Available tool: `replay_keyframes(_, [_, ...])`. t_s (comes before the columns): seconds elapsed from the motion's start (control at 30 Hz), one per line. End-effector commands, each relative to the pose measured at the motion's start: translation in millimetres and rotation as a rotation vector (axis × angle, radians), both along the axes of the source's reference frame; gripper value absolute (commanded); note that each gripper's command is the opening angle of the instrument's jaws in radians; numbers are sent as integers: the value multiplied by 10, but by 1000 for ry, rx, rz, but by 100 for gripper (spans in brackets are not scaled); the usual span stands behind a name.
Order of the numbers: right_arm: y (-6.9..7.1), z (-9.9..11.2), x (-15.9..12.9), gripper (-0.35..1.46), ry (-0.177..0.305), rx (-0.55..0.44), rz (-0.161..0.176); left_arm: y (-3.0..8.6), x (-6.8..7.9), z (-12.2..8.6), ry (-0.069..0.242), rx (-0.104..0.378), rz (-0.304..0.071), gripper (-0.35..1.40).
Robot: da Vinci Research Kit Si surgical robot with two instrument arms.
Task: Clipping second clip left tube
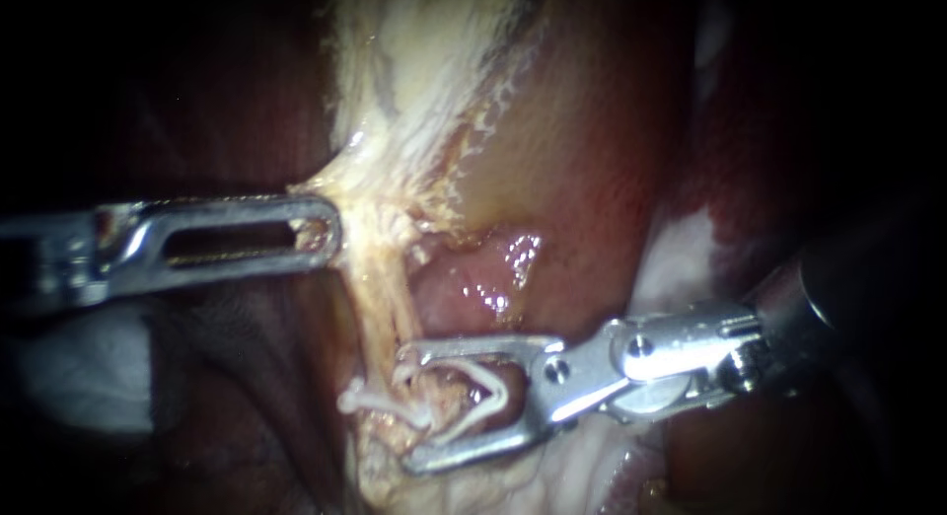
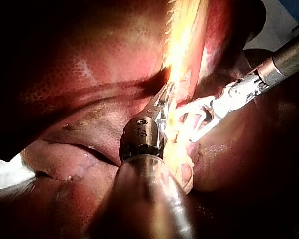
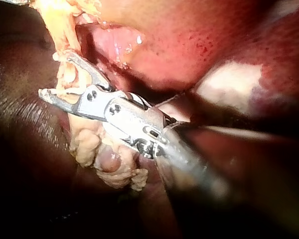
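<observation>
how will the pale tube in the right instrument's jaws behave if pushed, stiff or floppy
Probably floppy: the tube is a thin, frayed strand, seemingly held taut only by the left instrument gripping the pale tissue above. Likely slippery, since everything around it shines wet. Likely fragile too, so the right instrument, holding a white clip astride it, should close gently.
</observation>
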State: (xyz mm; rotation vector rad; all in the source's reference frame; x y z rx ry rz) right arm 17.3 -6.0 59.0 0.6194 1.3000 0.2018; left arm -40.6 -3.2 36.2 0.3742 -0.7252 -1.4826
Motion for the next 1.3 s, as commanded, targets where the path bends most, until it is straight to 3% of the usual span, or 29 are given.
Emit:
replay_keyframes(0.03, [0,1,1,60,-1,-1,1,0,0,-2,3,-1,-3,-35])
replay_keyframes(0.5, [5,14,7,60,-9,-1,2,-9,-7,-18,-7,7,2,-35])
replay_keyframes(0.87, [8,15,9,60,-8,1,1,-19,-15,-35,-18,11,6,-35])
replay_keyframes(1.3, [8,11,17,60,-10,0,5,-21,-17,-40,-22,13,10,-35])
